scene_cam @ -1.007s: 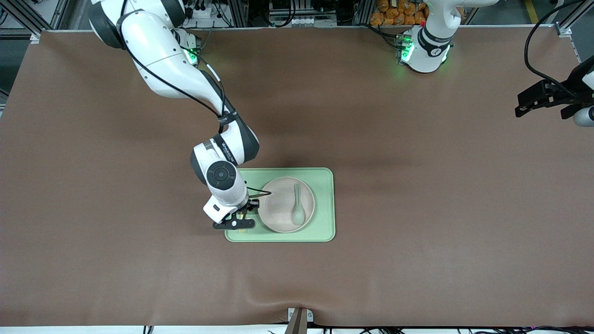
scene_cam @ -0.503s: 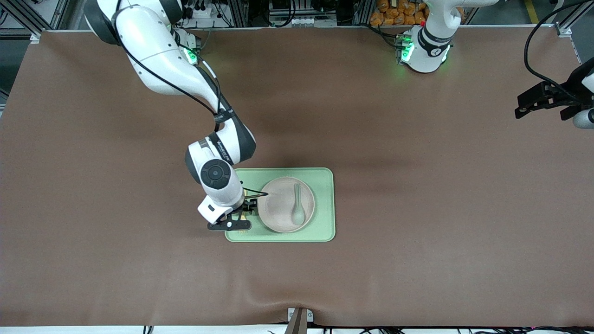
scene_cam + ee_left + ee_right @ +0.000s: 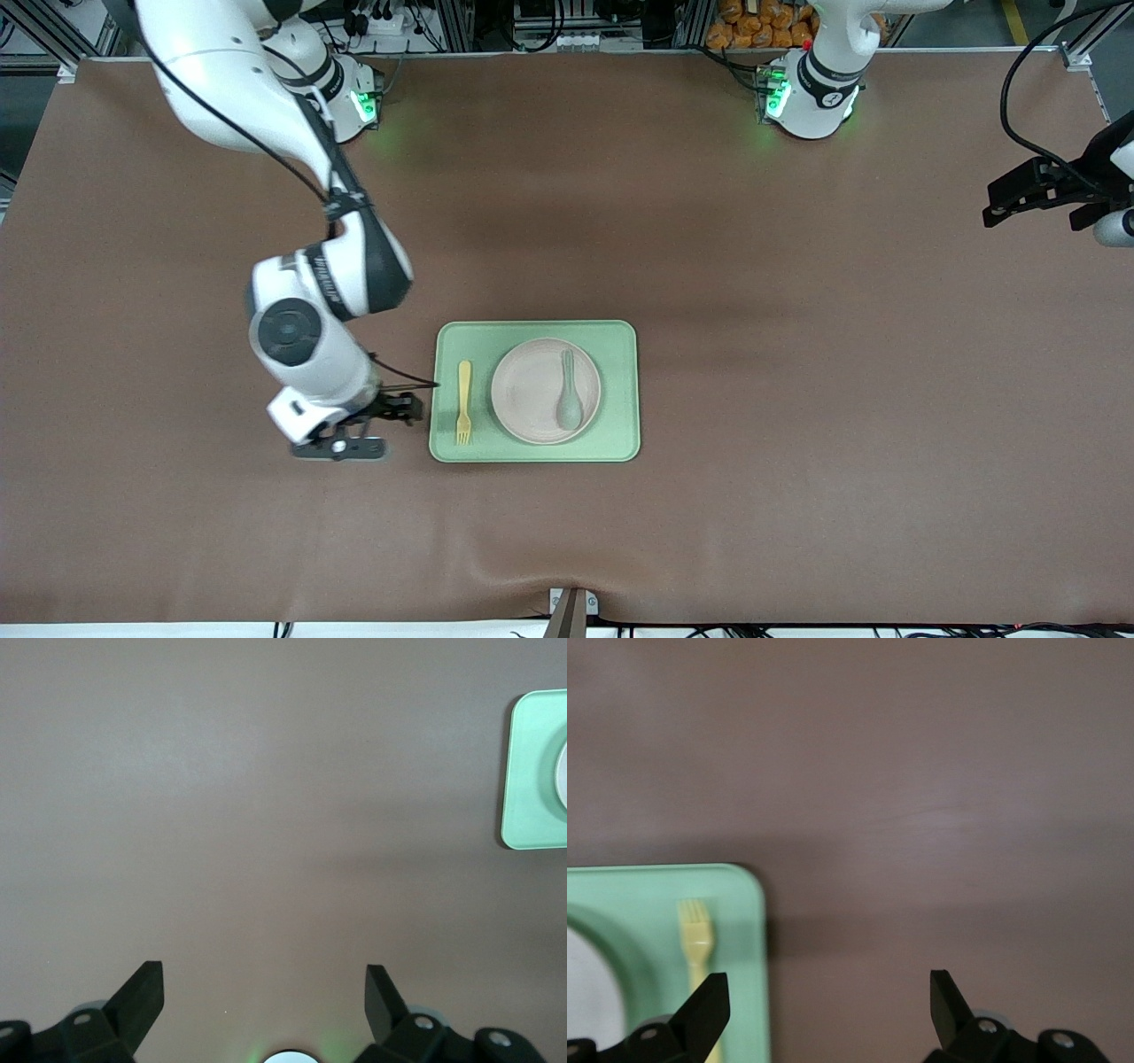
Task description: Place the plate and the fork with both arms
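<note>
The off-white plate [image 3: 530, 390] sits on the light-green tray [image 3: 620, 394] at the table's middle. The pale yellow fork [image 3: 463, 401] lies flat on the tray beside the plate, toward the right arm's end, tines toward the front camera. My right gripper [image 3: 390, 414] is open and empty over bare table just off the tray's edge. In the right wrist view my right gripper [image 3: 826, 992] stands open beside the fork [image 3: 695, 937] and tray [image 3: 740, 921]. My left gripper [image 3: 1028, 190] waits open and empty at the left arm's end of the table; the left wrist view [image 3: 263, 979] shows it open.
A grey-green spoon [image 3: 568, 394] lies on the plate. The brown mat [image 3: 797, 354] covers the whole table. A tray corner [image 3: 532, 771] shows in the left wrist view.
My right gripper has let go of the fork, left it on the tray, and moved off the tray toward the right arm's end. The left arm has not moved.
</note>
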Robot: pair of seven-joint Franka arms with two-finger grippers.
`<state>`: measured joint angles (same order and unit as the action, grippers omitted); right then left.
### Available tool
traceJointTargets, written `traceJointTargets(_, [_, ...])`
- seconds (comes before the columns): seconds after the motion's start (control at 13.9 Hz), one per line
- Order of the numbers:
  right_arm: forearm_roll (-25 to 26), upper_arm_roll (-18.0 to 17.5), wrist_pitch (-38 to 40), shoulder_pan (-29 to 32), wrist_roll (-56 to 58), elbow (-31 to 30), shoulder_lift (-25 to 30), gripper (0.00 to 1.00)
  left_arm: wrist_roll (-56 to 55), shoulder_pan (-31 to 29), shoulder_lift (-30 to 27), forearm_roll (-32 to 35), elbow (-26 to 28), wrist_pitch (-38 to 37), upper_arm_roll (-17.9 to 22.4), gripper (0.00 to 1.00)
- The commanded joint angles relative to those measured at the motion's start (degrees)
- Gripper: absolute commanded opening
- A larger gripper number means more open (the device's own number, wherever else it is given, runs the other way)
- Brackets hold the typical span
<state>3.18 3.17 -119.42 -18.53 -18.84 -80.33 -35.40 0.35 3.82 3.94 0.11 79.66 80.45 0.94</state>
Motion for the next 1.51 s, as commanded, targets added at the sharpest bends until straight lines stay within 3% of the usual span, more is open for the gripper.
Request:
traceJointTargets(0.0, [-0.2, -1.15, 5.49, 5.07, 2.05, -2.11, 6.73, 1.0, -0.61, -0.04, -0.16, 1.03, -0.03, 0.41, -0.33, 1.0])
traceJointTargets(0.29, [-0.2, -1.06, 10.59, 8.32, 5.19, -1.93, 12.71, 1.0, -0.61, -0.04, -0.16, 1.03, -0.03, 0.41, -0.33, 1.0])
traceJointTargets(0.58, [-1.95, -1.15, 21.83, 15.43, 11.97, -1.76, 17.72, 1.0, -0.61, -0.13, -0.16, 1.03, -0.03, 0.41, -0.33, 1.0])
traceJointTargets(0.79, [-1.87, -0.8, 27.91, 17.21, 16.12, -1.84, 22.2, 1.0, -0.61, -0.13, -0.16, 1.03, -0.03, 0.5, -0.33, 1.0])
traceJointTargets(0.93, [-2.91, -0.8, 27.93, 19.13, 16.11, -3.59, 25.97, 1.0, -0.61, -0.13, -0.16, 1.03, -0.03, 0.5, -0.33, 1.0])
traceJointTargets(1.22, [-5.73, -0.89, 23.09, 20.38, 16.03, -15.1, 35.47, 1.0, -0.61, -0.13, -0.16, 1.03, -0.03, 0.5, -0.33, 1.0])
traceJointTargets(1.44, [-5.73, -0.89, 25.46, 20.55, 15.06, -11.98, 35.49, 1.0, -0.61, -0.13, -0.16, 1.03, -0.03, 0.5, -0.33, 1.0])
